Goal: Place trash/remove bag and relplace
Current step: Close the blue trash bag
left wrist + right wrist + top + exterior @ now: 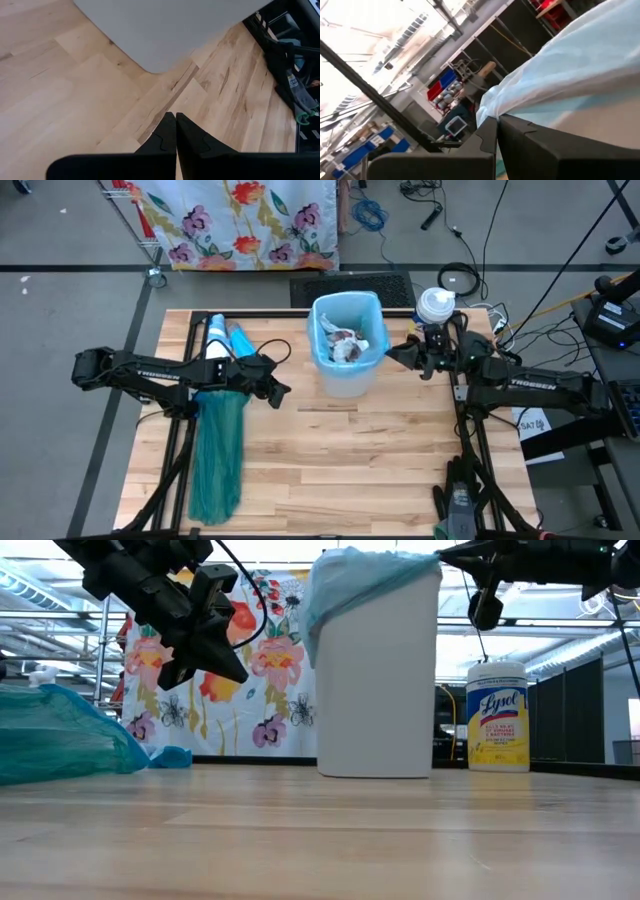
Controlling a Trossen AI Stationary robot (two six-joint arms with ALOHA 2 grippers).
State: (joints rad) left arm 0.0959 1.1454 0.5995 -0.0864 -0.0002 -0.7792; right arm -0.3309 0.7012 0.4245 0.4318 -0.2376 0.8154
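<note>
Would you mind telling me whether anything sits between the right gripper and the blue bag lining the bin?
Nothing visible does. The right gripper, fingers shut, hangs at rim height just beside the bin, at the bag folded over its edge. The Lysol tub stands behind that arm, out of the way.

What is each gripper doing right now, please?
Left gripper: closed, empty, above the wooden table.
Right gripper: closed at the pale blue plastic bag rim; grasp unclear.
</note>
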